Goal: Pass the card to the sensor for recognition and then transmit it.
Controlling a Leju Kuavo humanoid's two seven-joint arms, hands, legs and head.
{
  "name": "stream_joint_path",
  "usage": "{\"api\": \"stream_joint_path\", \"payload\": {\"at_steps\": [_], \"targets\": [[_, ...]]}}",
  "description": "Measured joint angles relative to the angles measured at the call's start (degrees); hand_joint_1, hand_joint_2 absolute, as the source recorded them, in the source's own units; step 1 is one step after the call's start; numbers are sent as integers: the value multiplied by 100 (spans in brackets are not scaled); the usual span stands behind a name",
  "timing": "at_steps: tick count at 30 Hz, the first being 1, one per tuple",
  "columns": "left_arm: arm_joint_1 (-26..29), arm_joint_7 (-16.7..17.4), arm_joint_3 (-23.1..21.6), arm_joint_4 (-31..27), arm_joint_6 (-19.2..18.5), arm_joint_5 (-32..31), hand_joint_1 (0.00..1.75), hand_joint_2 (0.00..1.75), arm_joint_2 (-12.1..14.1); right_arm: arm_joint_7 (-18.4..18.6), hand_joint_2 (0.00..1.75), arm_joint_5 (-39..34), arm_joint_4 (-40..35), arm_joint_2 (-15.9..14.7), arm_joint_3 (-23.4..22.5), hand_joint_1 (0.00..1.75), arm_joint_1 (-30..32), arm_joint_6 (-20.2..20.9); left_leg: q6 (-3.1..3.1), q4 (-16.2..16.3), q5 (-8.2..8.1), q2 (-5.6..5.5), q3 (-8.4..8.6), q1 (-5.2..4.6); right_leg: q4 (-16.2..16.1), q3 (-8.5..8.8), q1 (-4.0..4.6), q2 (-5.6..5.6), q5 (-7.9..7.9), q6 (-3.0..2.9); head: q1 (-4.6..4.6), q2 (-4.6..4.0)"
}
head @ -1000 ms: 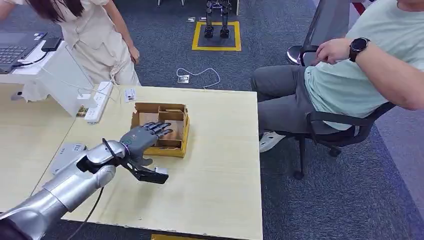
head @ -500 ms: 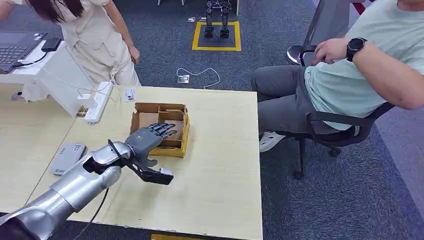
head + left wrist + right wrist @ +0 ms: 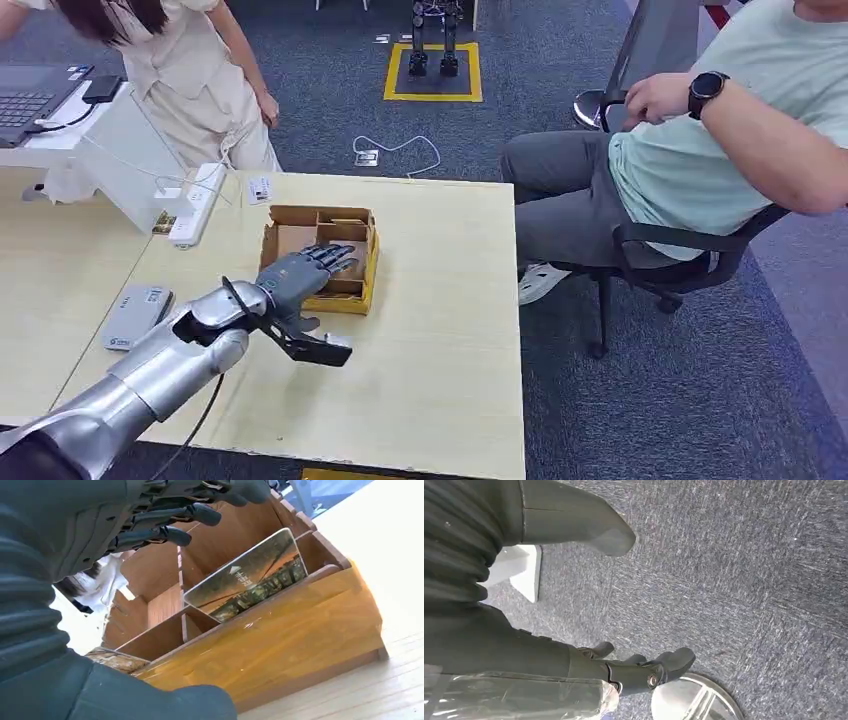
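Left robot hand [image 3: 300, 272], fingers spread and grasping nothing, hovers over the box [image 3: 322, 258] at centre frame in the head view. Right robot hand [image 3: 574, 605] hangs released above the carpet. Beneath lies the pale counter [image 3: 440, 330]. Inside the box, the card [image 3: 247, 577] leans tilted in a compartment, apart from the fingers [image 3: 175, 535]. A grey sensor [image 3: 134, 316] sits at left.

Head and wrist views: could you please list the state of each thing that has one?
card: leaning tilted in a compartment of the box, not held
wooden box: open-topped, on the table
left hand: over the box, fingers apart, holding nothing
right hand: hanging over the floor, empty
sensor: flat on the table, untouched
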Motion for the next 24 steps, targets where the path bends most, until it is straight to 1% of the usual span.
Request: {"api": "stream_joint_path", "payload": {"at_steps": [4, 11, 19, 24], "targets": [[-33, -2, -2, 46, 0, -2, 0, 175, -26, 0, 175, 9, 0, 2, 0, 0, -2, 4, 0, 0, 0, 0, 0, 0, 0, 0, 0, 0, 0, 0, -2, 0], [-173, -9, -2, 155, -2, -2, 0, 175, -164, 0, 175, 9, 0, 7, 0, 0, -9, 15, 0, 1, 0, 0, 0, 0, 0, 0, 0, 0, 1, 1, 0, 0], [-236, -18, -2, 212, -18, -2, 0, 175, -216, 2, 175, 26, 0, 7, 0, 0, -12, 20, 0, 1, 0, -1, -1, 0, 0, 0, 0, -1, 0, 1, 0, 0], [-328, -109, -2, 238, -85, 0, 0, 175, -214, 0, 175, 48, 0, 7, 0, 0, -12, 26, 0, 1, 0, -1, -1, 0, 0, 1, 0, -1, 1, 1, 0, 0]]}}
